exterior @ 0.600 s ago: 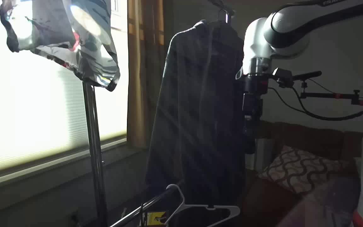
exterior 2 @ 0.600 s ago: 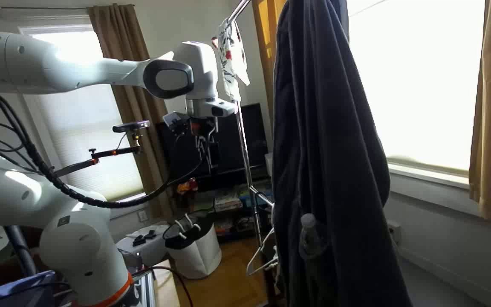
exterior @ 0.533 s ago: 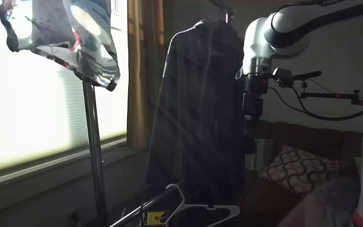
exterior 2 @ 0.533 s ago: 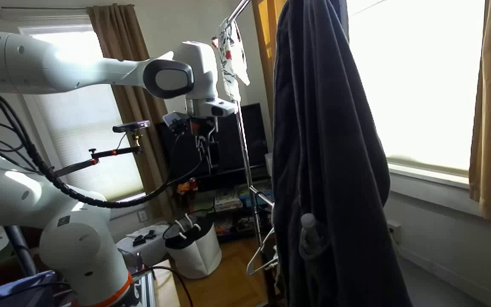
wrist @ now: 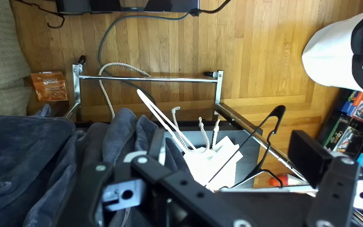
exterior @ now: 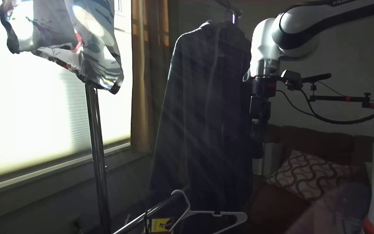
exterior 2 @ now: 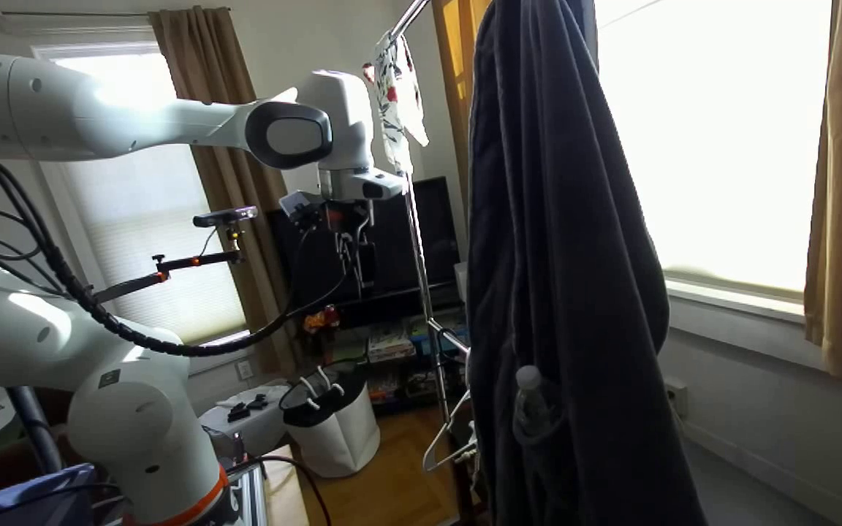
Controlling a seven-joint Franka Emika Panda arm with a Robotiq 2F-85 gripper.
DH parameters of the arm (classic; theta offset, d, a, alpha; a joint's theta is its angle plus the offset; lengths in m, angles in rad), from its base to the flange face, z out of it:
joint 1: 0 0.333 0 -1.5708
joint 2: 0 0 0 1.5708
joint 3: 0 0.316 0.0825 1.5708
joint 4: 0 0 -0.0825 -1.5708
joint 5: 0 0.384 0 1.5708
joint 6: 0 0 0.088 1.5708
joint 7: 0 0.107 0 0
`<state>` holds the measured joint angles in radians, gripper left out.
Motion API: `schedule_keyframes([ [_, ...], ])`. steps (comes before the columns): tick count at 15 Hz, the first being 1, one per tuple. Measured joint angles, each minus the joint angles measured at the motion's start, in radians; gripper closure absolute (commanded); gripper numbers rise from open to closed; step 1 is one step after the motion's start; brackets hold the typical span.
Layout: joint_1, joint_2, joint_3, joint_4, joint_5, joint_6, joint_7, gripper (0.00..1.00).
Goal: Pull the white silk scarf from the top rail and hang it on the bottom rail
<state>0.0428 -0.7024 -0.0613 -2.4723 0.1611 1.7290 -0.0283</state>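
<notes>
The white scarf with dark and red print hangs over the top rail [exterior 2: 408,20], high on the rack in an exterior view [exterior 2: 397,91]. Its lower folds also show against the bright window in an exterior view [exterior: 86,48]. It is out of the wrist view. The bottom rail [exterior: 151,211] is a chrome bar, also partly visible in an exterior view [exterior 2: 452,340]. My gripper [exterior 2: 359,281] points down beside the rack, apart from the scarf and lower than it. In the wrist view my gripper [wrist: 232,151] has its fingers wide apart with nothing between them.
A dark robe [exterior: 203,113] hangs from the top rail. A white hanger [exterior: 218,213] hangs on the bottom rail. A black hanger [wrist: 263,151] shows below the gripper. A rack post [exterior 2: 421,248] stands close to the gripper. A white basket [exterior 2: 337,431] is on the floor.
</notes>
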Motion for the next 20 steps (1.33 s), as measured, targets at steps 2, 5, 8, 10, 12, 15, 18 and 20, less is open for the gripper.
schedule_keyframes([
  [2,0.000,0.000,0.000,0.000,0.000,0.000,0.000,0.00],
  [5,0.000,0.000,0.000,0.000,0.000,0.000,0.000,0.00],
  [8,0.000,0.000,0.000,0.000,0.000,0.000,0.000,0.00],
  [10,0.000,0.000,0.000,0.000,0.000,0.000,0.000,0.00],
  [12,0.000,0.000,0.000,0.000,0.000,0.000,0.000,0.00],
  [15,0.000,0.000,0.000,0.000,0.000,0.000,0.000,0.00],
  [18,0.004,0.001,0.003,0.000,0.015,0.003,-0.020,0.00],
  [20,0.038,0.007,0.013,0.000,0.081,0.015,-0.076,0.00],
])
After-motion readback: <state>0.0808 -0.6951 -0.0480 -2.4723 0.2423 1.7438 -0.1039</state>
